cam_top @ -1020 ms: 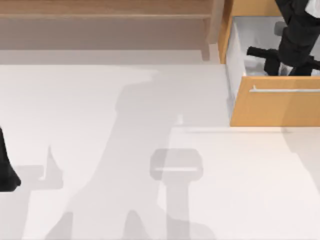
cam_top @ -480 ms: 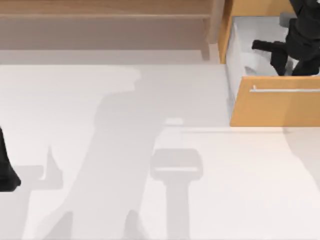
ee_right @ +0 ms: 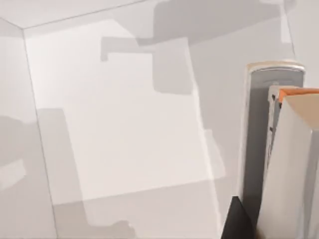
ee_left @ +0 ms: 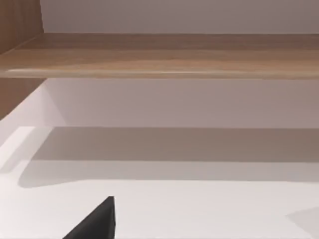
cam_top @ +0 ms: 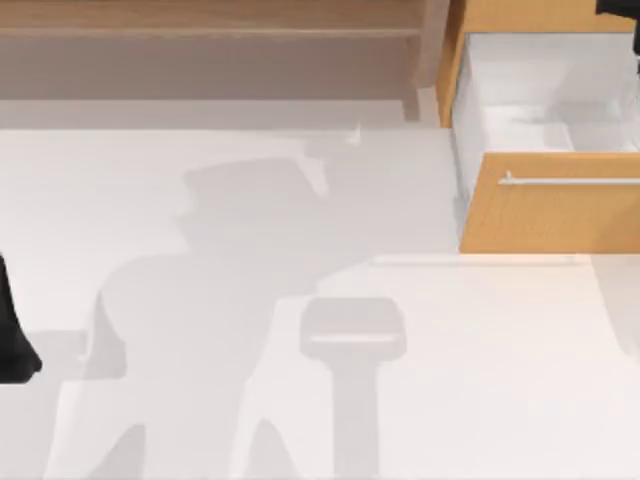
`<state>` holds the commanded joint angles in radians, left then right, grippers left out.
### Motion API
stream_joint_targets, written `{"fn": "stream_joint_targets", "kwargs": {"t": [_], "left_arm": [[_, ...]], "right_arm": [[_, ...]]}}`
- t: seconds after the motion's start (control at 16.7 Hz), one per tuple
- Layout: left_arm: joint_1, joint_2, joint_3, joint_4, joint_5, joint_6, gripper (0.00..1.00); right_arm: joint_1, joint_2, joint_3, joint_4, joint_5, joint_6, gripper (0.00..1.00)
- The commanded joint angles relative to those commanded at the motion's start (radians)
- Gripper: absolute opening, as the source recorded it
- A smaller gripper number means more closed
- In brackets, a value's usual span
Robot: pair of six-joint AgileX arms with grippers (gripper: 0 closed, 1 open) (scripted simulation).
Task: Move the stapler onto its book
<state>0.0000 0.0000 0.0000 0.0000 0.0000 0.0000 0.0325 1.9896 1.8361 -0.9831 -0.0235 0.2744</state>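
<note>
L arm (cam_top: 12,340) parked at table (cam_top: 200,400) left edge, R arm (cam_top: 625,10) top-right above open drawer (cam_top: 550,215); jaw state of both: can't tell.

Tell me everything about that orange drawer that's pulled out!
The drawer sits at the table's far right, pulled open. Its front panel looks like orange-tan wood with a thin silver bar handle running across it. Inside, the walls and floor are pale white-grey, with soft shadows on them. A matching wooden cabinet edge frames it. Nothing touches it.
</note>
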Motion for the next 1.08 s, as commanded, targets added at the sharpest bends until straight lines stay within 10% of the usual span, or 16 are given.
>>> {"fn": "stream_joint_targets", "kwargs": {"t": [1.08], "left_arm": [[0.000,0.000,0.000,0.000,0.000,0.000,1.00]], "right_arm": [[-0.369,-0.350,-0.722,0.056,0.001,-0.576,0.00]]}}
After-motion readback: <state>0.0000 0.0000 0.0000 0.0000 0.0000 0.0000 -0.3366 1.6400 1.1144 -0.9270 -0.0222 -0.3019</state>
